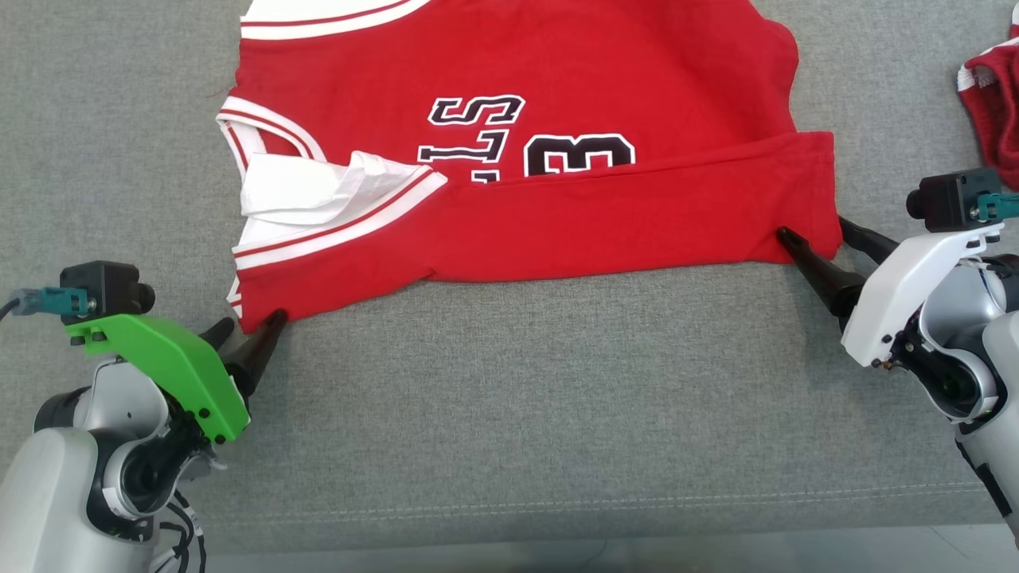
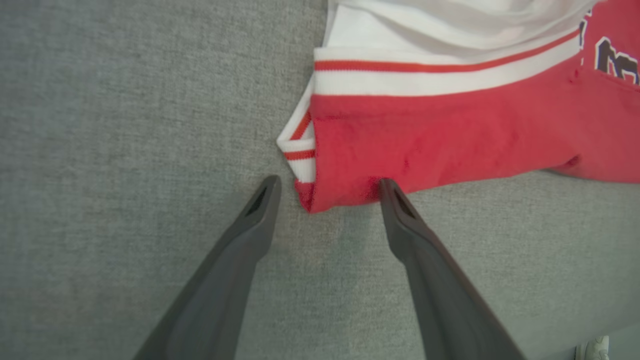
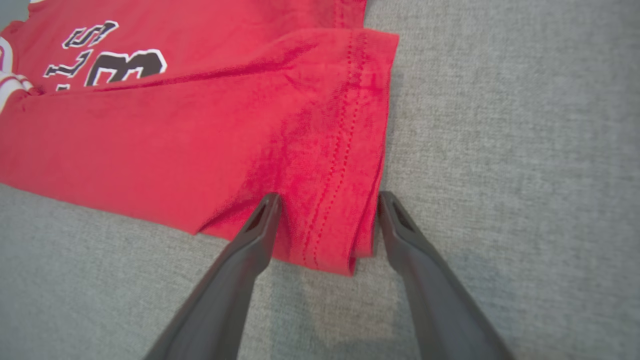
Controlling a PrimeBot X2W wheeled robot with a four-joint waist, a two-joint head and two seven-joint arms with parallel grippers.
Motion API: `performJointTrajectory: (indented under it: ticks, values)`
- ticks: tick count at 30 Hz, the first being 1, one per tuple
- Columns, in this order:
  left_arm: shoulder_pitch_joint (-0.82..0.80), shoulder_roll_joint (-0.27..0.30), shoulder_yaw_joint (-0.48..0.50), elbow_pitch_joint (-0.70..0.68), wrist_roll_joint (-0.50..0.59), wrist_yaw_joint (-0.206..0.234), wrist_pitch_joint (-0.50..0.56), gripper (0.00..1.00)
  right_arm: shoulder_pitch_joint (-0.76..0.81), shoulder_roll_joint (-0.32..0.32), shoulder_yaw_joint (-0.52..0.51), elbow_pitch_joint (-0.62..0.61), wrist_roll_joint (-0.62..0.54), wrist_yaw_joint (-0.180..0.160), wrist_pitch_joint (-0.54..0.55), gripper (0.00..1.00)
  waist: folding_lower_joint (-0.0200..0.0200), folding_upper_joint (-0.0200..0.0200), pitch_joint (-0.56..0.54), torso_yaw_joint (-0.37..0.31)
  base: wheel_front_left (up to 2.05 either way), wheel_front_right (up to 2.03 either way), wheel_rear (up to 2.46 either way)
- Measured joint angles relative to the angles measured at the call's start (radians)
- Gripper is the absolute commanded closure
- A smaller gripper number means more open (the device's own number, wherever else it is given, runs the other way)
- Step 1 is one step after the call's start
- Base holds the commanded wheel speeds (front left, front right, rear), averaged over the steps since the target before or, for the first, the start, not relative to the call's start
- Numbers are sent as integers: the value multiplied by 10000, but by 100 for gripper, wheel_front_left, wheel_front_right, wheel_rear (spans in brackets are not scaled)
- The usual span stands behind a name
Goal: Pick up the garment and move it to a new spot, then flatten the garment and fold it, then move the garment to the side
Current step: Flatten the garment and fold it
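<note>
- Underneath everything runs a grey woven cushion surface (image 1: 509, 414), with a stitched seam (image 1: 557, 503) along its near edge.
- Spread flat on it, towards the far side and roughly centred between the two arms, lies the garment (image 1: 557, 215): a red sleeveless jersey with white trim striped in red, and black lettering and numerals outlined in white. Its near long edge is folded up over itself, and the fold covers the lower part of the print. At the robot's left end a white inner layer (image 1: 294, 191) shows, rumpled at the armhole. The far edge runs out of the head view.
- Off to the right, well apart from the jersey, a second red cloth (image 1: 995, 119) with a white band sits bunched at the edge.
- On the right, the right gripper (image 1: 814, 228) straddles the stitched hem corner, fingers spread wide, one tip on the cloth and one just beside the edge (image 3: 328, 196).
- On the left, the left gripper (image 1: 253, 320) has its fingers wide apart around the near corner, one tip touching the red edge (image 2: 328, 182).
</note>
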Motion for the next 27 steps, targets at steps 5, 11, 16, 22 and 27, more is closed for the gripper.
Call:
performJointTrajectory:
  ticks: [5,11,16,22,27]
  values:
    - [139,52,0,4,25,0,58,0,-43,27,86,90,0,23,0,0,0,0,-56,12,0,0,0]
    - [126,2,2,75,29,2,59,0,-176,61,167,278,-2,35,2,19,0,0,-91,-8,0,0,0]
    - [60,-119,44,146,27,13,58,0,-240,125,209,380,-2,90,2,37,0,0,-95,-54,0,0,0]
    - [-95,-198,33,238,27,13,48,35,-307,173,274,493,0,134,2,71,0,0,-91,-119,0,0,0]
    - [-178,-343,19,313,6,12,-15,100,-342,228,326,579,2,178,2,100,0,0,-109,-146,0,0,0]
